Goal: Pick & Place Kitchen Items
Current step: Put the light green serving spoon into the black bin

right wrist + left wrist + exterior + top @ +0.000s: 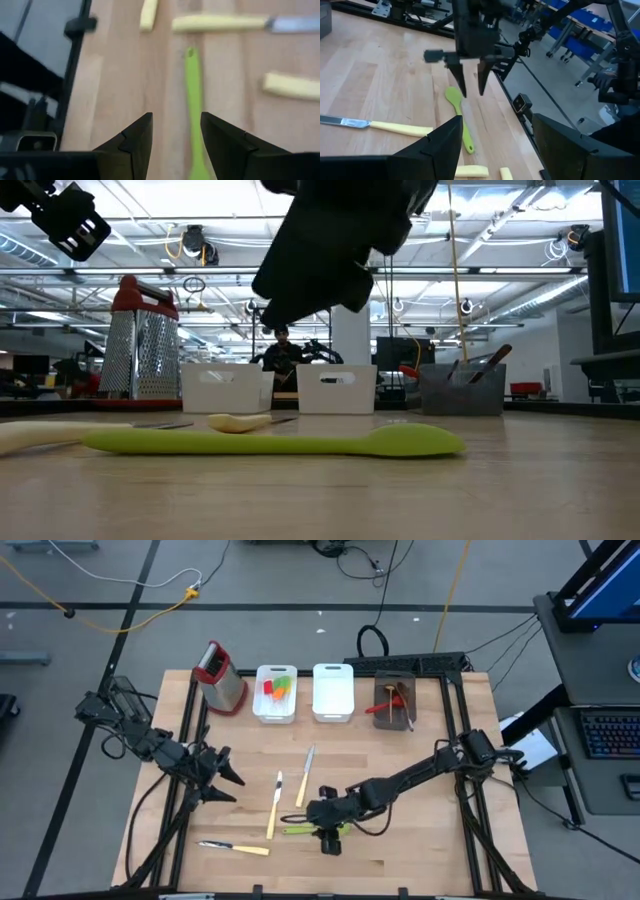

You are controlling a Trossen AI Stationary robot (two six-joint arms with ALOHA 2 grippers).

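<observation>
One slim lime-green spatula (275,443) lies flat near the table's front edge, smooth, with a rounded blade. Just above it hangs the right gripper (330,837), jaws parted and empty. Behind lie three cream-handled knives (273,806). Left gripper (226,777) waits open, empty.

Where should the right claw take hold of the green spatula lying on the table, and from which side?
Take the green spatula by its slim handle, probably near mid-length, coming straight down from above. It lies flat on the table, so no side approach gets under it. The right claw hangs open just above it; the handle runs slightly beside the gap in the right wrist view, so shift across first. The fingers should straddle the handle's narrow width.
</observation>
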